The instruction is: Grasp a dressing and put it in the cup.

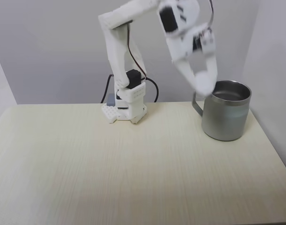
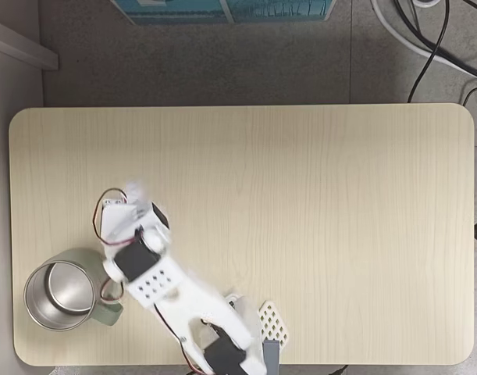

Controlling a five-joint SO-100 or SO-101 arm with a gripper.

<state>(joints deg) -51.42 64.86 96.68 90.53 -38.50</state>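
Observation:
The cup (image 1: 226, 112) is a green steel-lined mug standing at the table's right end in a fixed view, handle toward the arm. From above, the cup (image 2: 37, 312) sits near the lower left corner. My gripper (image 1: 202, 80) hangs blurred just left of the cup's rim, above the handle, shut on a white rounded lump, the dressing (image 1: 205, 87). In the top-down fixed view my gripper (image 2: 130, 197) is up and right of the cup, with the dressing (image 2: 133, 190) a faint white blur at its tip.
The arm's white base (image 1: 126, 107) is clamped at the table's back edge, shown at the bottom edge from above (image 2: 238, 348). Light wood tabletop (image 2: 300, 203) stretches to the right. Cables (image 2: 433, 39) and a blue box (image 2: 222, 8) lie on the floor.

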